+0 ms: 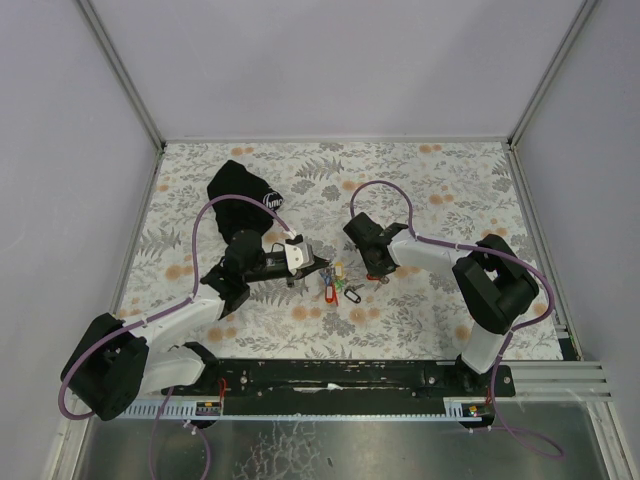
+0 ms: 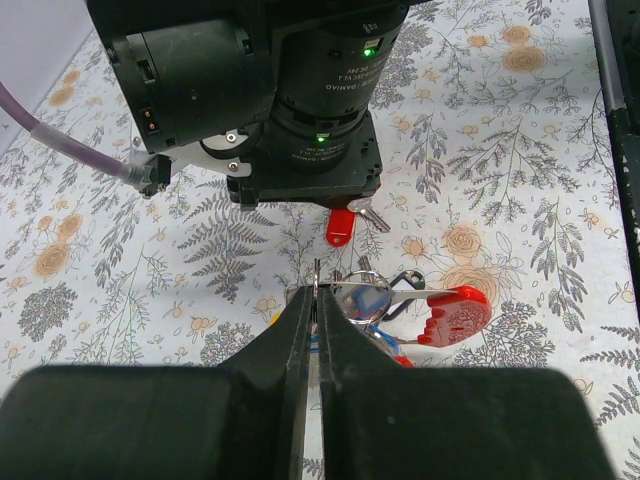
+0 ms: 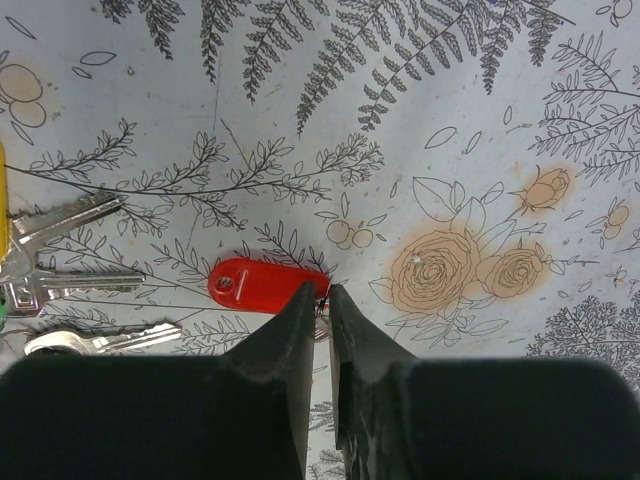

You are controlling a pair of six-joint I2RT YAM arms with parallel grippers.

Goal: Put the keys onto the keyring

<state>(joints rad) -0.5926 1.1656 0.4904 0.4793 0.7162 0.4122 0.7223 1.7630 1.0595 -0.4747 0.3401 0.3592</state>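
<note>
I record left arm (image 1: 185, 312) and right arm (image 1: 430, 250): white links, black joints, purple cables (image 1: 200, 225) (two green lamps (image 2: 371, 47) lit); left gripper (image 2: 312, 300) matte black.

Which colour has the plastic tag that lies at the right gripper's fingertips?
The tag is red; the right wrist view shows it best.

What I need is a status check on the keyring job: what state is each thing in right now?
left pincer, shut on the keyring.
keyring, gripped by its edge.
right pincer, nearly closed at the red tag's end; grip unclear.
red tag, flat on the table.
silver keys, loose, lying flat beside the red tag.
black pouch, lying crumpled, untouched.
</note>
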